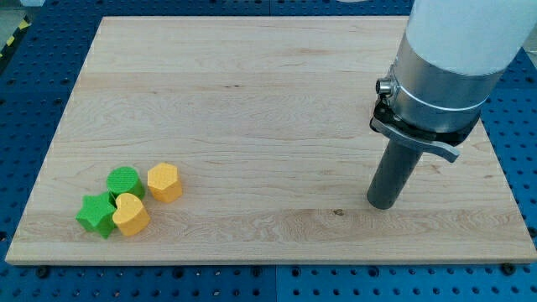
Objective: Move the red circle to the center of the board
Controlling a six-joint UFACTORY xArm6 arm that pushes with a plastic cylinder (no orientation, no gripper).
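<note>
No red circle shows in the camera view; it may be hidden behind the arm, I cannot tell. My tip (383, 204) rests on the wooden board (252, 109) at the view's lower right, below the big white and grey arm body (449, 59). It is far to the right of a cluster of blocks at the view's lower left: a green circle (124, 181), a green star (96, 215), a yellow heart (130, 214) and a yellow hexagon (164, 182). The tip touches no block.
The board lies on a blue perforated table (25, 101). The arm body covers the board's upper right corner.
</note>
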